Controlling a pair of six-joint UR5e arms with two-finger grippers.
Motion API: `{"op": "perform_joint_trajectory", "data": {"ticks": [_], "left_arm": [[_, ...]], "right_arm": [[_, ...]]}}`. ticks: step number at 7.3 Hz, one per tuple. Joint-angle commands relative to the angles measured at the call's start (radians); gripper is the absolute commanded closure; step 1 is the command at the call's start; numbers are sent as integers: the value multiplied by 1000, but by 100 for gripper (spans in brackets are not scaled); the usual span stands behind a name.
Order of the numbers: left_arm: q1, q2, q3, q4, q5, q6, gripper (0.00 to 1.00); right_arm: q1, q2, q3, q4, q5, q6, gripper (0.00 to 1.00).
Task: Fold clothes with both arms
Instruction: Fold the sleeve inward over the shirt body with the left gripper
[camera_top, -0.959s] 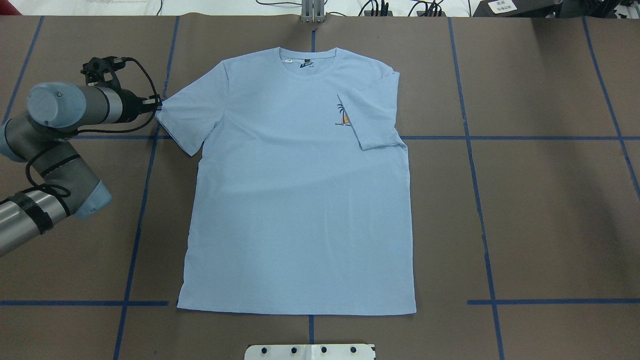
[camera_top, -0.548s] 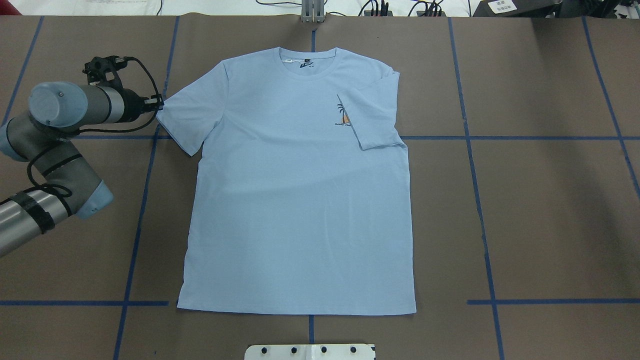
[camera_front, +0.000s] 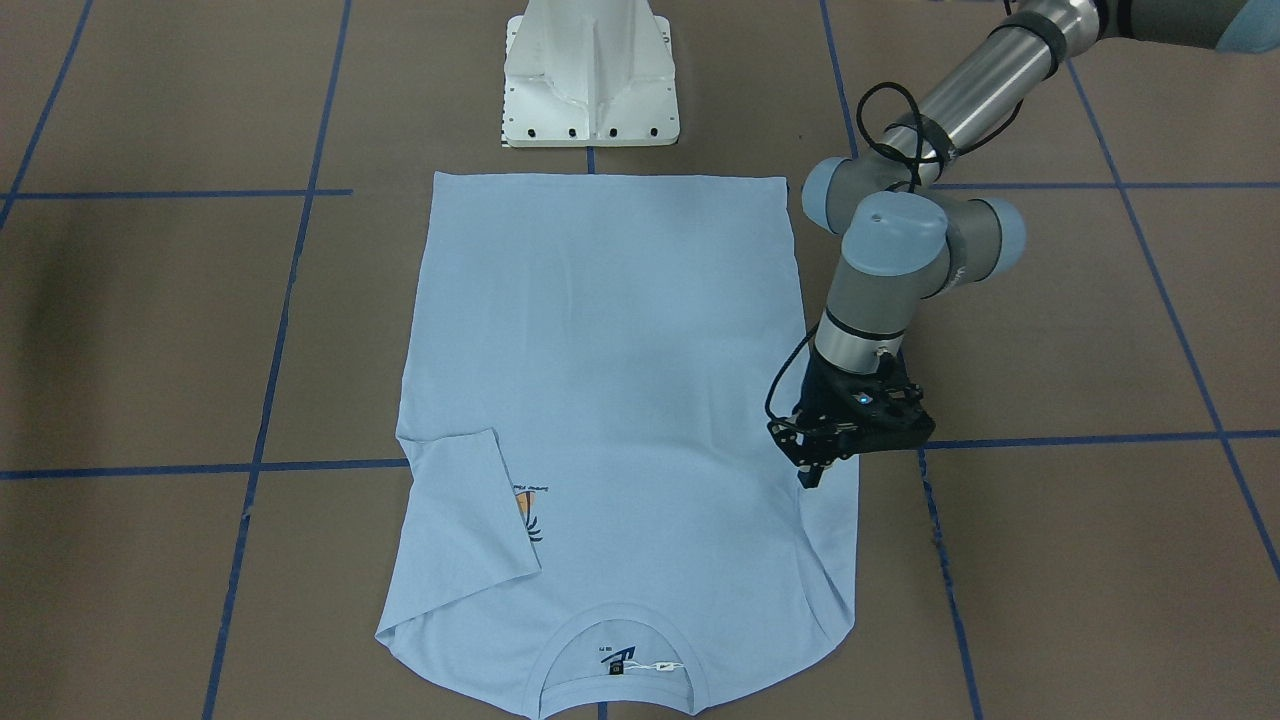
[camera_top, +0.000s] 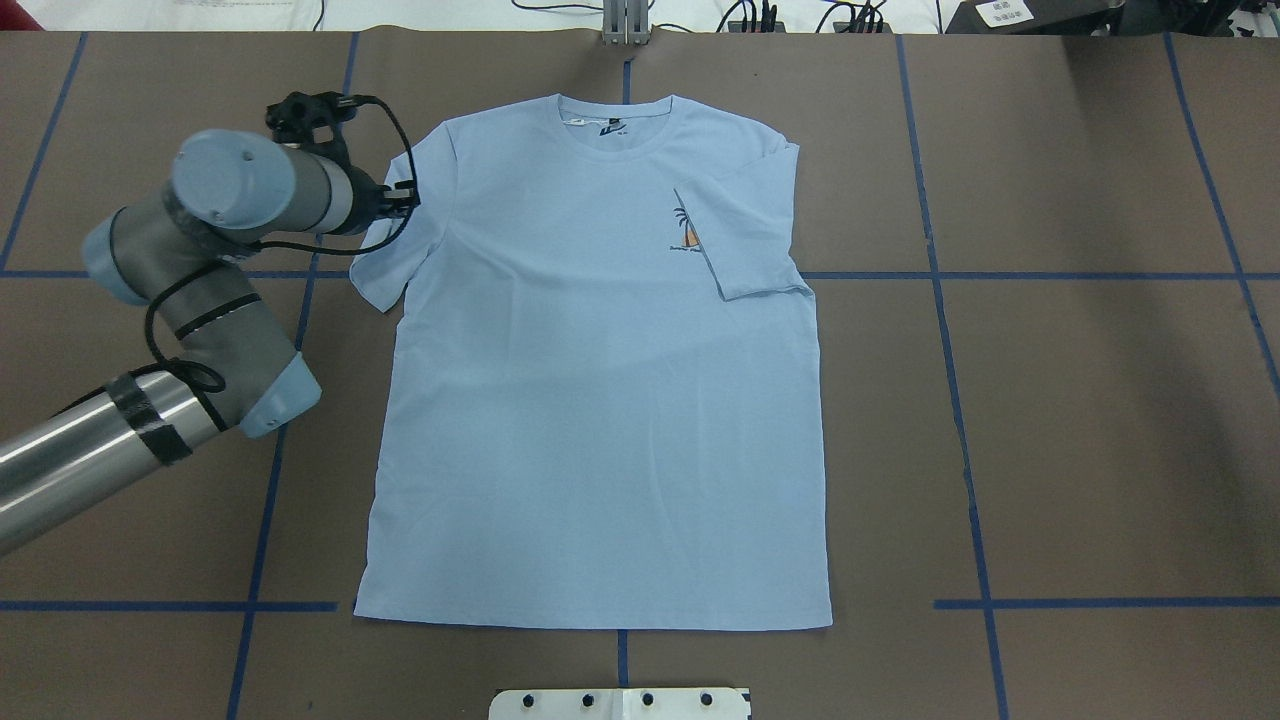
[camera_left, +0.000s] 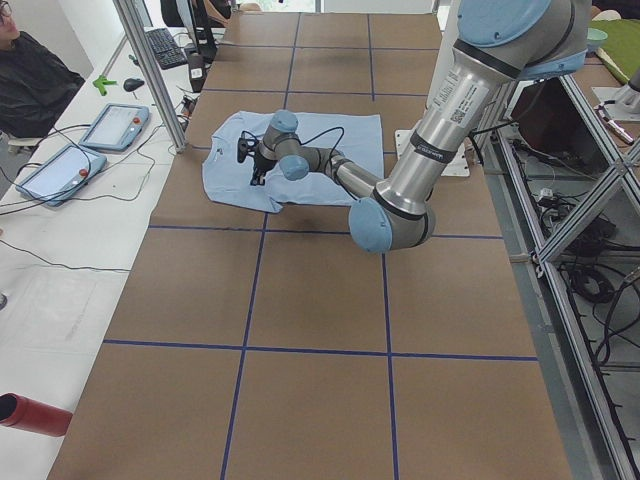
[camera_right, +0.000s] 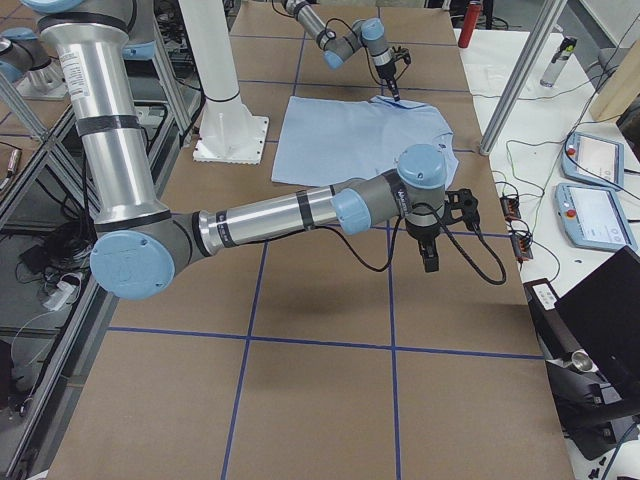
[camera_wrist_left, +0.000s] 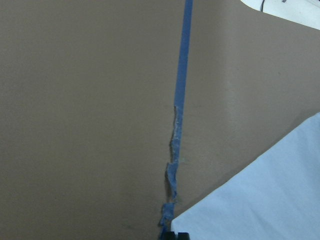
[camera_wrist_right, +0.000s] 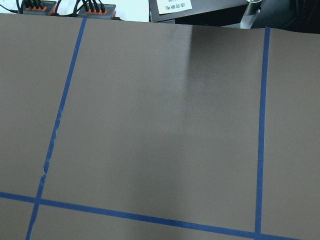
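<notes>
Centred on the table (camera_top: 1080, 400), collar (camera_top: 615, 105) toward the far edge, lies the shirt (camera_top: 600, 420): thin, limp knit with a ribbed neckline, on a matte brown surface gridded with blue tape (camera_top: 1000, 275). Right-side sleeve (camera_top: 745, 235) is already folded across the print (camera_top: 683, 232). Step in hand: fold the left-side sleeve (camera_top: 385, 260). Left gripper (camera_front: 812, 475) appears pinched narrow on its hem; the next move is to carry it inward, low, and release it flat. Right gripper (camera_right: 430, 262) hangs off the shirt toward the far edge; whether it is wide or narrow cannot be told.

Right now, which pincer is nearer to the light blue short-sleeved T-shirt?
Left. The left pincer is on the light blue short-sleeved T-shirt, at its sleeve on the robot's left. The right pincer hangs apart from it, over brown table on the robot's right side.
</notes>
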Motion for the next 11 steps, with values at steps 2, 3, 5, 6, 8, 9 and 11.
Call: {"op": "perform_joint_trajectory", "data": {"ticks": [2, 3, 5, 6, 8, 9, 11], "left_arm": [[33, -123, 123, 72, 35, -4, 100], [32, -173, 181, 72, 35, -7, 100], [33, -204, 200, 69, 35, -8, 100], [33, -197, 199, 52, 32, -1, 99], [41, -142, 160, -41, 26, 29, 0], [39, -107, 86, -31, 18, 39, 0], [35, 43, -159, 18, -54, 102, 0]], "right_arm": [[0, -7, 3, 0, 2, 0, 0], [0, -7, 3, 0, 2, 0, 0], [-1, -7, 3, 0, 2, 0, 0], [0, -7, 3, 0, 2, 0, 0], [-5, -15, -2, 27, 2, 0, 0], [-15, -24, 3, 31, 2, 0, 0], [-87, -47, 41, 119, 2, 130, 0]]}}
